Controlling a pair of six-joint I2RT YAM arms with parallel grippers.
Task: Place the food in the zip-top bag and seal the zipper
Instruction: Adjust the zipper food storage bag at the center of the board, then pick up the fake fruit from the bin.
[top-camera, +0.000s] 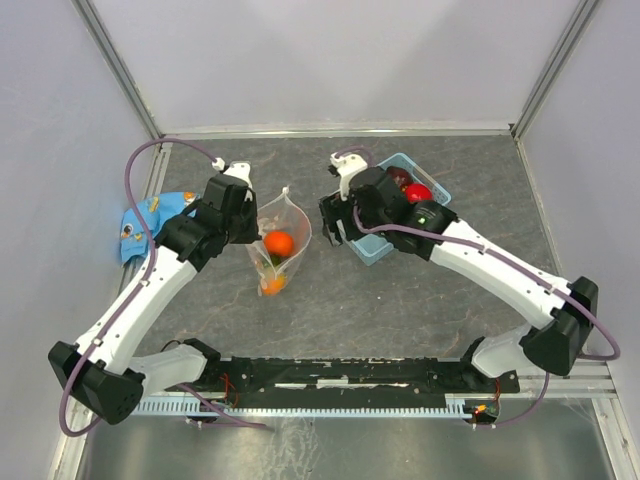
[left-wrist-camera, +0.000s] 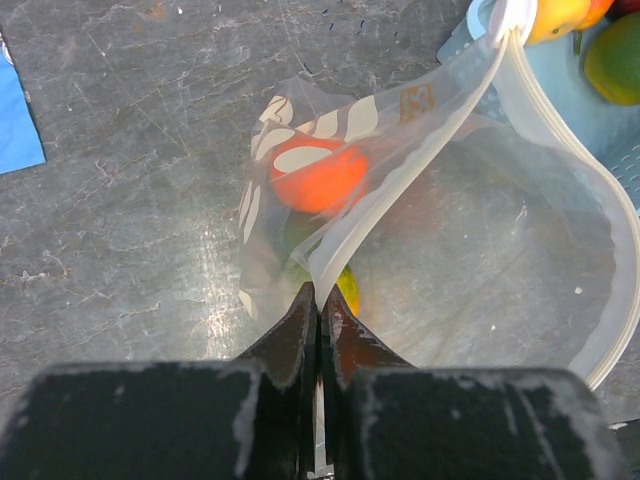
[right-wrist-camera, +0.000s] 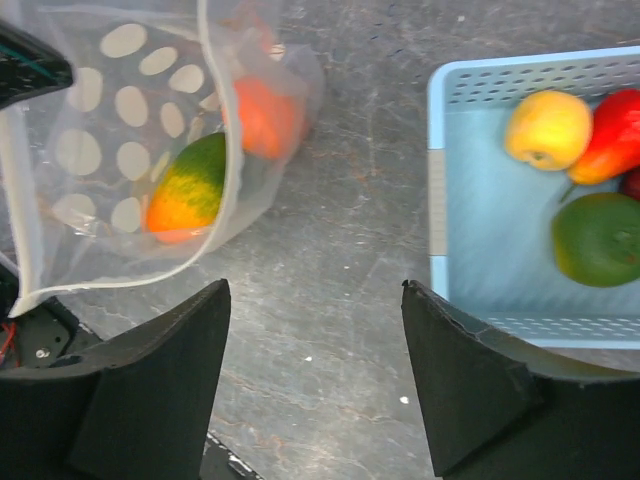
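While the left end effector (left-wrist-camera: 318, 292) pinches the bag (left-wrist-camera: 480, 230) by its rim, mouth agape with orange and green food (left-wrist-camera: 320, 180) inside, the right end effector (right-wrist-camera: 315, 330) hangs spread and empty over bare bench (right-wrist-camera: 350, 200) between bag and basket (right-wrist-camera: 436, 180), which carries more food, with a cloth (top-camera: 168, 203) at the bench's left edge.

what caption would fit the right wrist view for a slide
Open right gripper hovering between the part-filled zip-top bag and the blue basket holding more food
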